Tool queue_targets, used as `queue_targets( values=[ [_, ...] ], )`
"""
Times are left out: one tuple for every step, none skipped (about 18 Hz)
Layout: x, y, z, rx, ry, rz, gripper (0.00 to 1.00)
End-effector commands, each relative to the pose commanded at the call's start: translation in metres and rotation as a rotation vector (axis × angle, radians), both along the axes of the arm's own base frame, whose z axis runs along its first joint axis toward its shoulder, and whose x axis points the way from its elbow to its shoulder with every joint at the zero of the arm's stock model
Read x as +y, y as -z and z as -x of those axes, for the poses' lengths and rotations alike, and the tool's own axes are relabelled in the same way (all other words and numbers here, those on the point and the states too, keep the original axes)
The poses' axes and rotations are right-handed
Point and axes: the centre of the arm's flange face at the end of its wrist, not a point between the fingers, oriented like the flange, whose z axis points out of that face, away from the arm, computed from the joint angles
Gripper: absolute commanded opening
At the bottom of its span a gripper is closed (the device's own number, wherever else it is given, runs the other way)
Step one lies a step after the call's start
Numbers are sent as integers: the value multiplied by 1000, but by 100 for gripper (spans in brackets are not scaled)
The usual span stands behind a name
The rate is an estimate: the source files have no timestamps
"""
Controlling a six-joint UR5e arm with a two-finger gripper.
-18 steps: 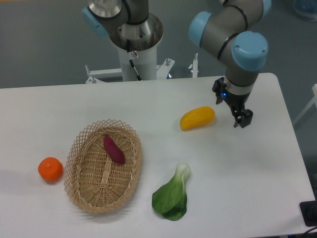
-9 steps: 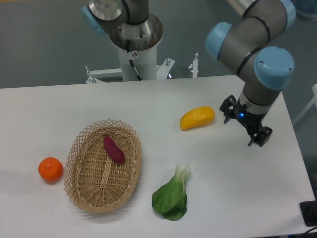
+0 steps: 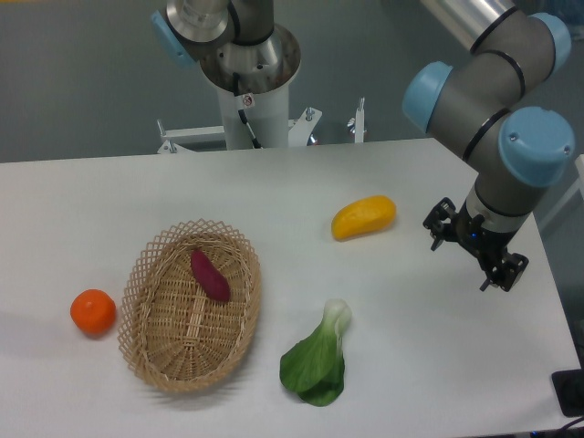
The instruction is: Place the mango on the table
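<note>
Yellow mango point(image 3: 364, 217) is seen resting on table point(image 3: 274, 192), long axis approx 2-to-8 o'clock, at 9 o'clock from gripper point(image 3: 476, 257); gripper is spread, empty.

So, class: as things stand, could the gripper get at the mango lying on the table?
Probably yes. The mango lies alone on the bare table, and nothing stands between it and the gripper to its right.
</note>
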Motion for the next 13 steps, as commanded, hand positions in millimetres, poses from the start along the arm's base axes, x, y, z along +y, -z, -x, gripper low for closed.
queue_targets(
  values=[
    [-1,3,-1,-3,0,5,100],
    [0,3,-1,-3,1,7,100],
    [0,3,-1,-3,1,8,100],
    [0,3,-1,-1,1,8,100],
    [0,3,-1,-2,1,6,100],
    [0,4,-2,-3,1,8,100],
    [-1,5,-2,-5,1,10,100],
    [-1,5,-3,-6,1,10,100],
    [-1,6,-3,-7,1,10,100],
    [-1,6,-3,-7,1,10,100],
    [-1,6,-3,-7,1,10,100],
    [-1,5,-4,-7,1,10,100],
    [0,6,-4,-9,3,10,100]
  ],
)
